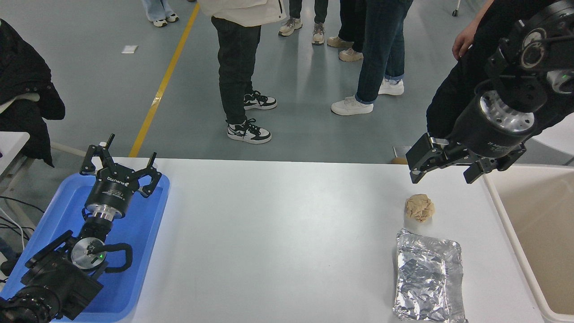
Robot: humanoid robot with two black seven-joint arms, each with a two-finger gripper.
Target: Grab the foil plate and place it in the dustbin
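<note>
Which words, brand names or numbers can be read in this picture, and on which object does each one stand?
"2F Adaptive": partly legible white print on the right gripper, near its wrist; the rest is too small.
White brand word on the left gripper: seen upside down, too blurred to read surely.
Foil plate, dustbin: no text visible.

Foil plate (428,277): shiny silver, crinkled all over, rectangular with rounded corners and a shallow raised rim. Lying flat on the white table at the near right, long side running near to far, near end reaching almost to the table's near edge. Untouched, nothing resting in it. Dustbin (502,215): large, beige, with a thick cream-white rounded rim and tan inner walls. Standing open at the far right, just beside the table's right edge, partly cut off by the picture's border. Apart from the foil plate, to its right.
</note>
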